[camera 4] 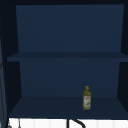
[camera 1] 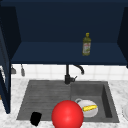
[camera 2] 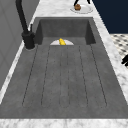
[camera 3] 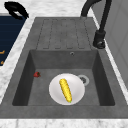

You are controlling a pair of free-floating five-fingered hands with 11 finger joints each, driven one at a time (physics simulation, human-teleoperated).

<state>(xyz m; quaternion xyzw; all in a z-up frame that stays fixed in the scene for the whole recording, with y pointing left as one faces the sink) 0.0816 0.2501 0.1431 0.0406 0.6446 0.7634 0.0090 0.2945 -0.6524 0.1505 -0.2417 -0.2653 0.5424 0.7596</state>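
at the sink (camera 1: 45, 100) i see my left hand (camera 1: 35, 118) at the front rim, grip unclear, near the red ball (camera 1: 67, 115).

The sink (camera 3: 30, 75) is matt, rough grey stone; the counter (camera 3: 15, 62) looks like marble. The plate (camera 3: 56, 93) appears smooth and glossy, and the tap (camera 3: 100, 37) is matt black.

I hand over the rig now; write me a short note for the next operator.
Left hand: in the air at the sink's front left edge, touching nothing.
Right hand: above the counter plate that bears a brown item.
Corn lies on the white plate in the basin; red ball in front; bottle on the shelf. All untouched.
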